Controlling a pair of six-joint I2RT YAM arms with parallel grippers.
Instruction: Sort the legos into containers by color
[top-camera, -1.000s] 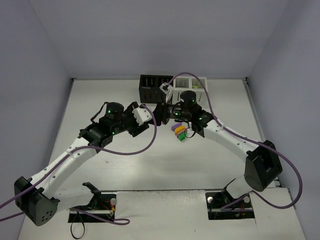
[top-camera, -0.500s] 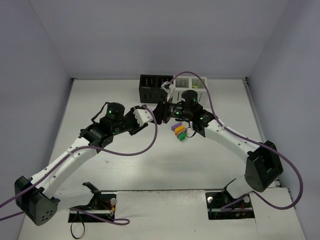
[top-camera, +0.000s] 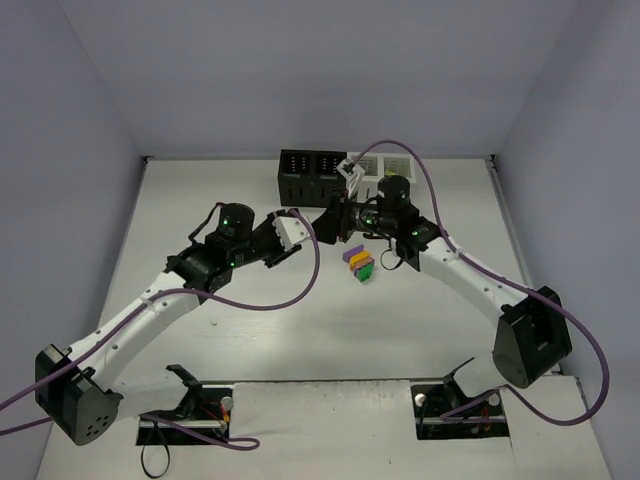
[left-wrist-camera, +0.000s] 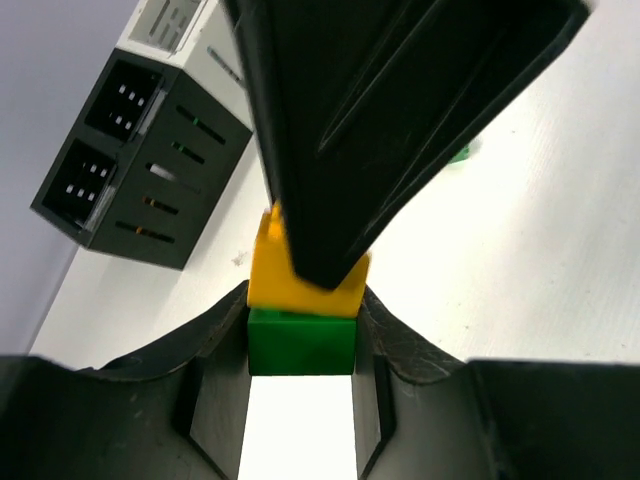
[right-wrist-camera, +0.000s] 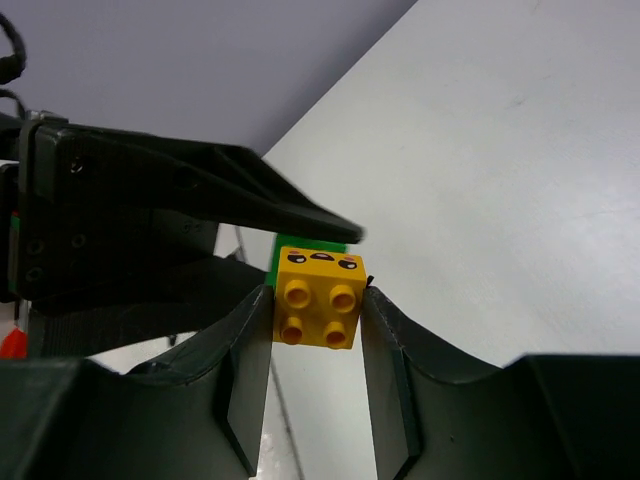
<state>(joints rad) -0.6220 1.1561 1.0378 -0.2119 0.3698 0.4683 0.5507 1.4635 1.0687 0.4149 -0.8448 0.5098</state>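
Two plastic bricks are joined: our right jaws clench the studded yellow brick (right-wrist-camera: 318, 310), our left jaws the smooth green brick (left-wrist-camera: 301, 345). Beside them a small brick stack (top-camera: 360, 266) sits on the matte worktop (top-camera: 250, 340); slotted square bins (top-camera: 312, 175) stand beyond.

On the table (top-camera: 300, 330), bins (top-camera: 300, 175) at the far edge — brick pile (top-camera: 360, 264) before them.

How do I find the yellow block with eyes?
Start at the row of bins at the table's far side, then look just in front, where the two arms meet. There the right gripper's jaws pinch the yellow brick. Unlike the loose pile nearby, it is held up, stuck to a green brick.
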